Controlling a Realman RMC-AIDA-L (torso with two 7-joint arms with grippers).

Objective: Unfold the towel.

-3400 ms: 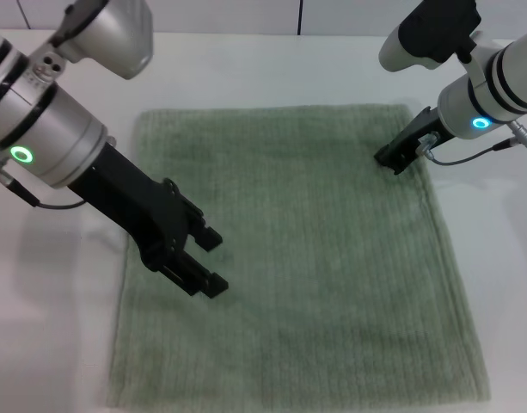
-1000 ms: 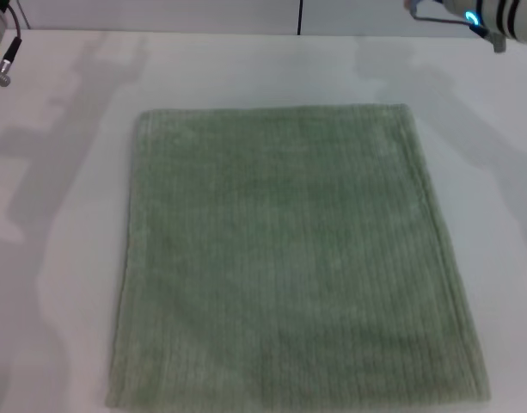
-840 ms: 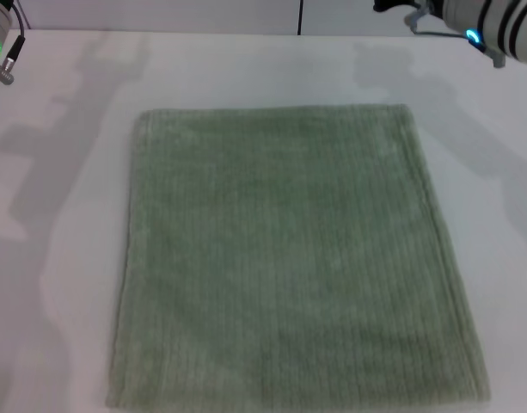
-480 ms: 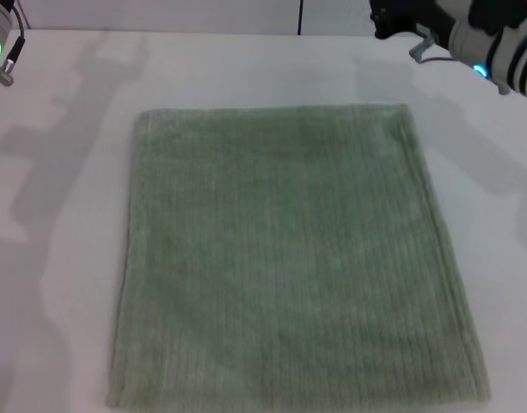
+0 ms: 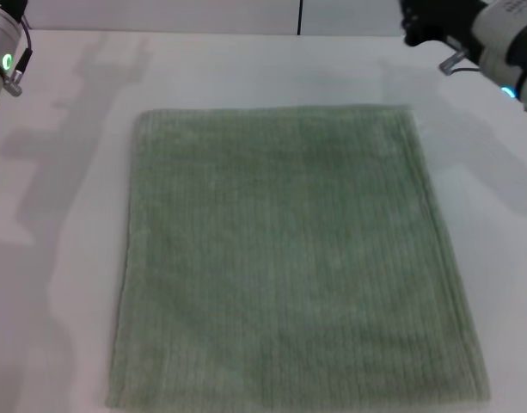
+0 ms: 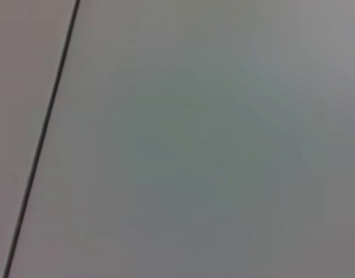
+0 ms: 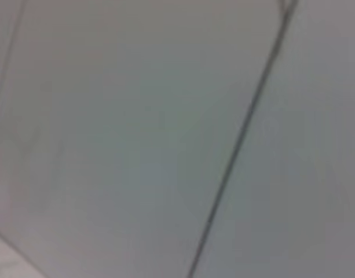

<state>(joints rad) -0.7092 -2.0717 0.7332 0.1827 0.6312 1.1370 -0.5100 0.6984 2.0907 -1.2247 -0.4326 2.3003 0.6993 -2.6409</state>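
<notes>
The towel [image 5: 293, 258] lies spread flat on the white table in the head view, a pale sage-green ribbed cloth with all its hemmed edges showing. Nothing touches it. Of my left arm only the wrist [image 5: 1, 52] with its green light shows at the far left corner, and its gripper is out of view. My right arm [image 5: 504, 43] is at the far right corner, raised beyond the towel's far right corner; a black part of its gripper [image 5: 426, 21] shows at the top edge. Both wrist views show only a blurred pale surface with a dark seam [image 6: 41, 139].
The white table [image 5: 65, 258] surrounds the towel on the left, right and far sides. A wall with a dark vertical seam [image 5: 298, 15] stands behind the table. Arm shadows fall on the table at the far left and far right.
Both arms have lifted off the towel and drawn back to the far corners. In the last second the right arm has shifted right and lower in the picture. The towel has not moved.
</notes>
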